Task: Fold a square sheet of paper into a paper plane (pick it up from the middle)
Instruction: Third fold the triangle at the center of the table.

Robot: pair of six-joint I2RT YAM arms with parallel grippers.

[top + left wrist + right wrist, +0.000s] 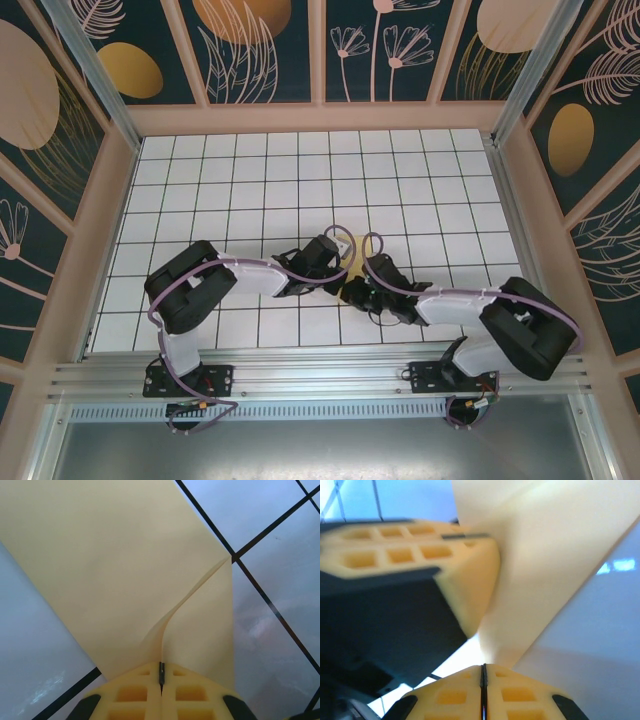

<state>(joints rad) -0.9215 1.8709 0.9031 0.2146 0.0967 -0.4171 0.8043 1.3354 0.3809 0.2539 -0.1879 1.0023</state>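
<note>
Top external: arms are mostly hiding the square sheet of paper [352, 262]; left tool [161, 672] and right tool [483, 671] are pinching it, the left fully closed, the right slightly open.

it was a robot test cell in a lab, not a home or a shop. a white bench [300, 170] ruled with a black grid sat boxed in by walls [255, 45] of dark teal panels printed with pale leaves and flowers, set in beige frames. aluminium posts [90, 65] stood at the far corners. a slotted aluminium rail [320, 378] ran along the near edge, with the left arm [190, 290] and right arm [520, 325] bolted to it.
</note>
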